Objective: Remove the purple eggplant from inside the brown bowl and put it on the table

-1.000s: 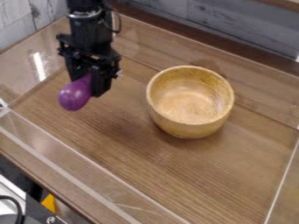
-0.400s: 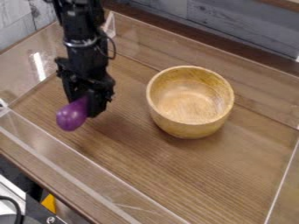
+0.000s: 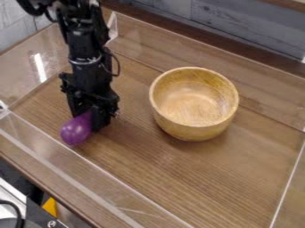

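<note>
Brown bowl, light wood with visible grain and thick walls, sits upright on the table, right of centre. Its inside shows only bare wood; nothing lies in it. Rim smooth, unobstructed, well apart from the arm.

Purple eggplant is outside the bowl, over to the left, low against the tabletop under the black gripper. Whether its underside actually touches the wood cannot be told from this angle. Its upper end disappears between the black fingers; the plump lower end sticks out toward the near-left.

Gripper points straight down, jaws drawn close together and pinching the top of the eggplant. Arm rises from it toward the upper left of the view, cables trailing.

Table surface is brown wood-grain with darker streaks, bordered by low clear plastic walls along the near and left edges. Eggplant and bowl stand clearly separated, open tabletop between them.
</note>
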Robot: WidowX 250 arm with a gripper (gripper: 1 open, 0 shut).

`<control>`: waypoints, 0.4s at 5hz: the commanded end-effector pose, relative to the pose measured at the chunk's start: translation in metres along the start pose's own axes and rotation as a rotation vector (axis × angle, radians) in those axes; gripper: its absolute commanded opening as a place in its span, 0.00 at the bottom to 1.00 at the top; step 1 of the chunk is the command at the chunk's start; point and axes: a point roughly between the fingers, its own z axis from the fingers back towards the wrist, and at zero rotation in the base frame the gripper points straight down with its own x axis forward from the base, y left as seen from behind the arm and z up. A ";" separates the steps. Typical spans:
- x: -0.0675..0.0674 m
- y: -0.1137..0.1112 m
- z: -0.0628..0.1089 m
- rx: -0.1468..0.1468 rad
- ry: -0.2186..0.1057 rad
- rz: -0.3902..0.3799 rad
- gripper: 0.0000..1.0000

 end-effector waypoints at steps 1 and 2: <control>0.006 0.000 0.001 0.010 -0.020 -0.006 0.00; 0.007 -0.003 -0.004 0.005 -0.017 -0.007 0.00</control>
